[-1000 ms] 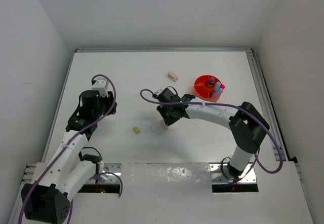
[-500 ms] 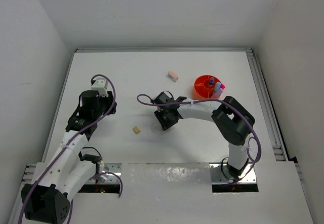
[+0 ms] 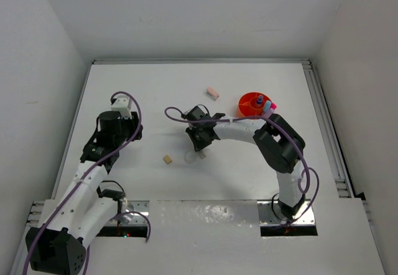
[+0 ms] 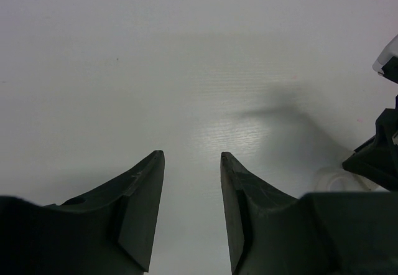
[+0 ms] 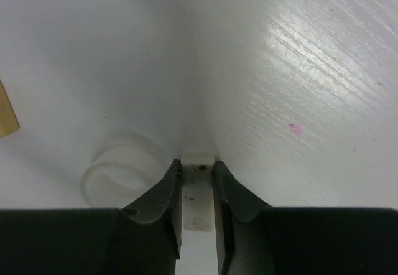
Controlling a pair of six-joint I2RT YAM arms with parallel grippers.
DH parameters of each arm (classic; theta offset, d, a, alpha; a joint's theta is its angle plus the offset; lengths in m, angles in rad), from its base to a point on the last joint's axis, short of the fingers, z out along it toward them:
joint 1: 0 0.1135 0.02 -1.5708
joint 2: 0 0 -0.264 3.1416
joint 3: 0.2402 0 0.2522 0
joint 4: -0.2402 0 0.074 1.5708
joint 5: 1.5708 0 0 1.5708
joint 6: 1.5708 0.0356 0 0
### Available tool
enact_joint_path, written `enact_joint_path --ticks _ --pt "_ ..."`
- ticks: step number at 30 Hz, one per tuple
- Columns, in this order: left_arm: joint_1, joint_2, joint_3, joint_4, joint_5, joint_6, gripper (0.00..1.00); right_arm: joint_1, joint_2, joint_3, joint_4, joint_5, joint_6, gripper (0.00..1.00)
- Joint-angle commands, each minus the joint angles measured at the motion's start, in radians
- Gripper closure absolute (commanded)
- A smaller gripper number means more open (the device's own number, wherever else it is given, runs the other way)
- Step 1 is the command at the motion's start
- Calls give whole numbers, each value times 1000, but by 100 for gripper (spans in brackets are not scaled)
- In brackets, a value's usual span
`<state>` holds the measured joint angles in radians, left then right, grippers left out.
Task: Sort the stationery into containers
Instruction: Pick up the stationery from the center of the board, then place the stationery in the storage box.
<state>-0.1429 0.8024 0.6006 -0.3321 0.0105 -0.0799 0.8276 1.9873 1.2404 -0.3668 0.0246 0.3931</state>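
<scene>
Stationery lies mid-desk. The left fingers [image 4: 152, 169] hang partly open over bare desk [image 4: 186, 51], holding nothing and clear of the work. Rightward sit a tan eraser [image 3: 167, 159] and a clear tape ring [image 5: 121, 169]. Just beside the ring, the right fingers [image 5: 171, 188] pinch a pale eraser block [image 5: 199, 194], likely bound for the orange tub [image 3: 255, 108] at far right.

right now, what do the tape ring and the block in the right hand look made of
Tape ring: clear, glossy plastic film, it seems; the table shows through it. Block: matte off-white, probably eraser rubber, with small dark marks; the look alone leaves that open.
</scene>
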Motion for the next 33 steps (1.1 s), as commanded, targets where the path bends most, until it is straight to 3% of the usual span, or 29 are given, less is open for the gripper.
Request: enact_joint_path --ticks 1,6,10,14,17,20,24,33 --pt "5 -22 7 44 -33 -4 60 -10 -21 -10 22 5 4 83" --pt "9 -22 7 48 -35 -1 60 -10 -90 -36 3 -17 -29 99" --pt "9 -19 5 51 -35 2 61 -16 -223 -21 8 0 -71 100" --pt "9 -19 7 51 -35 3 60 -83 -445 -115 194 121 -94 100" --pt "8 -19 7 53 -35 8 61 -186 -594 -272 508 221 -125 100" --pt "8 -20 7 51 -35 9 61 -307 -633 -367 626 311 -137 100" --pt "9 -22 4 51 -40 6 61 -424 -630 -427 730 275 -171 100" --pt "9 -12 7 51 -40 8 61 -475 -581 -492 868 245 -238 100"
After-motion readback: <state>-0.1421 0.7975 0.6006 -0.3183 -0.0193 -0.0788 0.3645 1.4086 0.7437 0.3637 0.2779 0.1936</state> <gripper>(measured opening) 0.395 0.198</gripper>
